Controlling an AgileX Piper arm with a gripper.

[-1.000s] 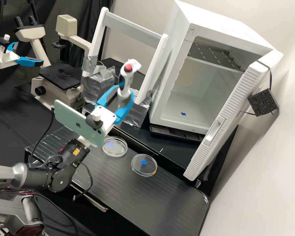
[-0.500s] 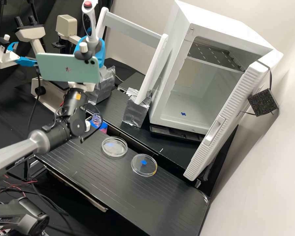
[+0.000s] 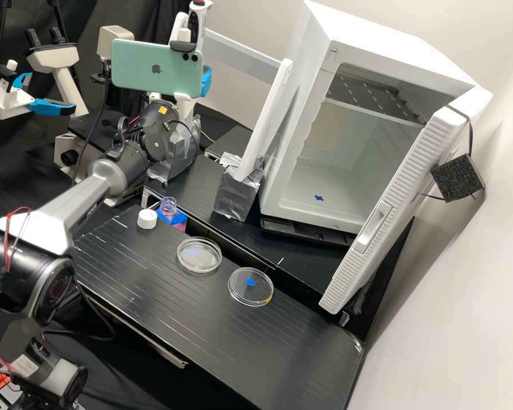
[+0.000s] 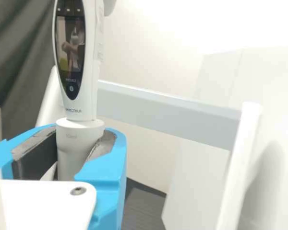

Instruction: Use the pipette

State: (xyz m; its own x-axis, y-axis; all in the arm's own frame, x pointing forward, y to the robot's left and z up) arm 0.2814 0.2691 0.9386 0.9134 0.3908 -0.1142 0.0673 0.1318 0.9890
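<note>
Blue and white, the gripper (image 4: 81,130) is pinching the pipette (image 4: 90,86) low down, high toward the far left corner of the bench (image 3: 290,341); stiff, smooth, likely top-heavy, it is probably needing that snug hold, a white frame (image 4: 163,114) standing behind.

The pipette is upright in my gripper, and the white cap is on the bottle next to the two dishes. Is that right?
Not quite: the high view shows the white cap off the bottle, lying on the bench beside it. The rest holds: the pipette is upright in the gripper, and the two dishes are nearby.
</note>
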